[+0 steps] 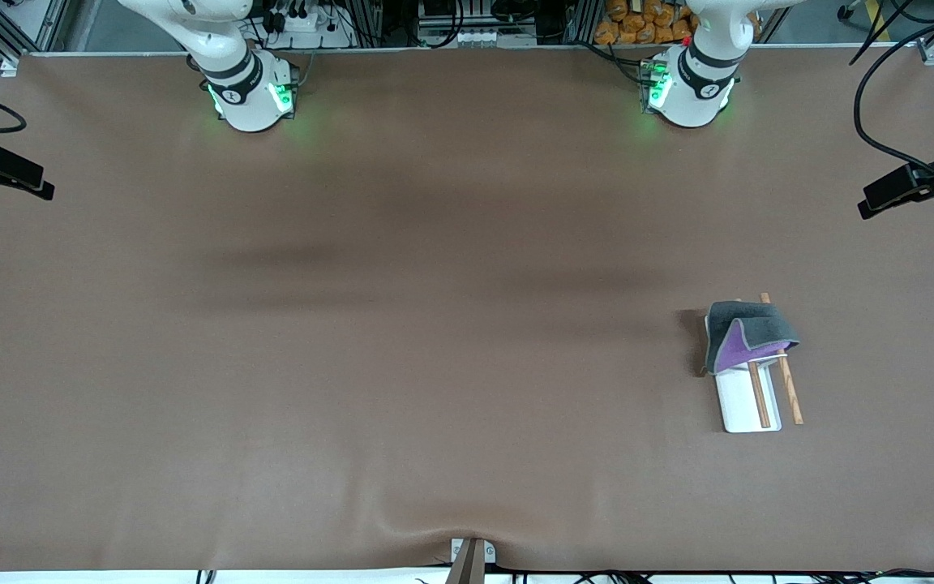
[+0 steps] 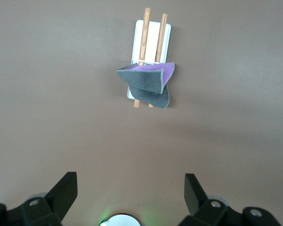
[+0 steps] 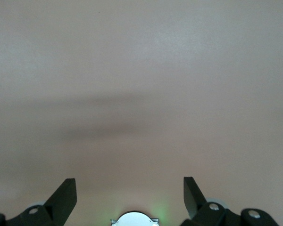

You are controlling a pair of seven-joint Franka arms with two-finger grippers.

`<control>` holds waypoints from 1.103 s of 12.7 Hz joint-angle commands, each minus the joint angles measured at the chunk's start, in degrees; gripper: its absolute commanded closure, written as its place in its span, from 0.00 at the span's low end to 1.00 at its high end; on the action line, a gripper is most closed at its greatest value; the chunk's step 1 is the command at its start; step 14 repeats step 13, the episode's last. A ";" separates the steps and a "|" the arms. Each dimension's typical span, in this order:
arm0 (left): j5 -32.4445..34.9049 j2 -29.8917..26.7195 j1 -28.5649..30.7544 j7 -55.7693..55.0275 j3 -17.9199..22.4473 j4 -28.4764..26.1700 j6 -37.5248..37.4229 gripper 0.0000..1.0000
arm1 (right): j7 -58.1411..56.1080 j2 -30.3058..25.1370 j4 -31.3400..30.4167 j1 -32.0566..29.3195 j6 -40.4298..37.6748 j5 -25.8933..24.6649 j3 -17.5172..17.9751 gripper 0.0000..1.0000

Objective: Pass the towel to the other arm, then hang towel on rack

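The towel point(image 1: 747, 334) drapes over the rack point(image 1: 751, 403) toward the left arm's end of the table point(image 1: 353, 365).

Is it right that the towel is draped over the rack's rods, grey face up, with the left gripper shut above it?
Not quite: the left gripper is open, as the left wrist view shows. The towel does drape over the rack, grey face up.

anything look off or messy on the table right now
Only slightly: the towel sits bunched and folded over on the rack, one flap turned to show purple, not hanging flat, covering the rods' end toward the bases. The rack itself looks intact. Both the left gripper and right gripper are open and empty.
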 commanded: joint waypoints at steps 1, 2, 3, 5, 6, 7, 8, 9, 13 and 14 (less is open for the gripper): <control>-0.78 -3.73 -4.89 1.45 6.01 -3.73 1.26 0.00 | -0.57 -0.46 -0.23 -0.83 -0.22 0.06 0.40 0.00; -0.78 -3.82 -4.99 1.53 6.20 -4.08 1.26 0.00 | -0.57 -0.72 -0.40 -0.91 -0.57 -0.03 0.40 0.00; -0.78 -3.91 -4.99 1.97 6.12 -4.52 1.61 0.00 | -0.57 -0.64 -0.57 -1.09 -1.35 -0.04 0.32 0.00; -0.69 -4.78 -5.26 2.24 6.12 -5.13 2.14 0.00 | -0.57 -0.02 -0.75 -1.44 -1.19 -0.04 0.32 0.00; -0.52 -4.87 -5.35 2.24 6.12 -5.40 2.40 0.00 | -0.92 -0.20 0.29 -1.44 -1.53 -0.12 0.32 0.00; 0.01 -4.88 -5.87 2.67 6.21 -5.23 2.40 0.00 | -1.45 -0.37 1.09 -1.27 -1.97 -0.04 0.32 0.00; 0.01 -4.70 -6.05 3.11 6.38 -5.05 2.40 0.00 | -1.54 -0.37 1.01 -1.26 -1.98 -0.04 0.40 0.00; 0.18 -4.61 -6.05 3.81 6.38 -4.88 2.32 0.00 | -1.63 -0.20 1.01 -1.26 -1.72 -0.12 0.40 0.00; 0.19 -4.61 -6.49 4.26 6.21 -4.70 2.32 0.00 | -1.54 0.85 -0.22 0.49 -1.45 -0.12 0.49 0.00; 0.19 -4.61 -6.49 4.26 6.21 -4.70 2.32 0.00 | -1.54 0.85 -0.22 0.49 -1.45 -0.12 0.49 0.00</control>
